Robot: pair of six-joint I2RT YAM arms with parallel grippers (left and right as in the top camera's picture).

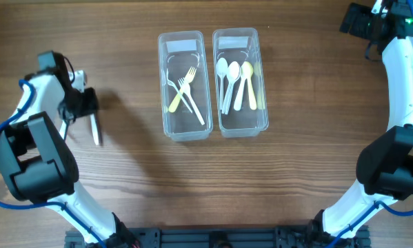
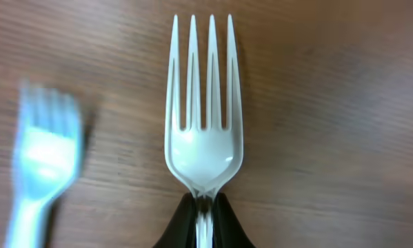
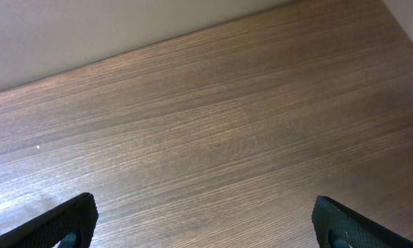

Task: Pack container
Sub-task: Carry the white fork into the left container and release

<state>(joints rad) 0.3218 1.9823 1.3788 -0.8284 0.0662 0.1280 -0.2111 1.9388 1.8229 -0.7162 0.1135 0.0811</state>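
One fork (image 2: 203,138) pinched, left of containers (image 1: 162,89).

You are looking at two containers sitting side by side mid-table. The left container (image 1: 160,83) is holding forks (image 1: 185,93), and the right container (image 1: 265,89) is holding spoons (image 1: 235,79). Well to their left, the left claw (image 2: 205,201) is gripping a fork (image 2: 205,131) above the table (image 1: 296,179), with a second fork (image 2: 41,165) lying just beside it.
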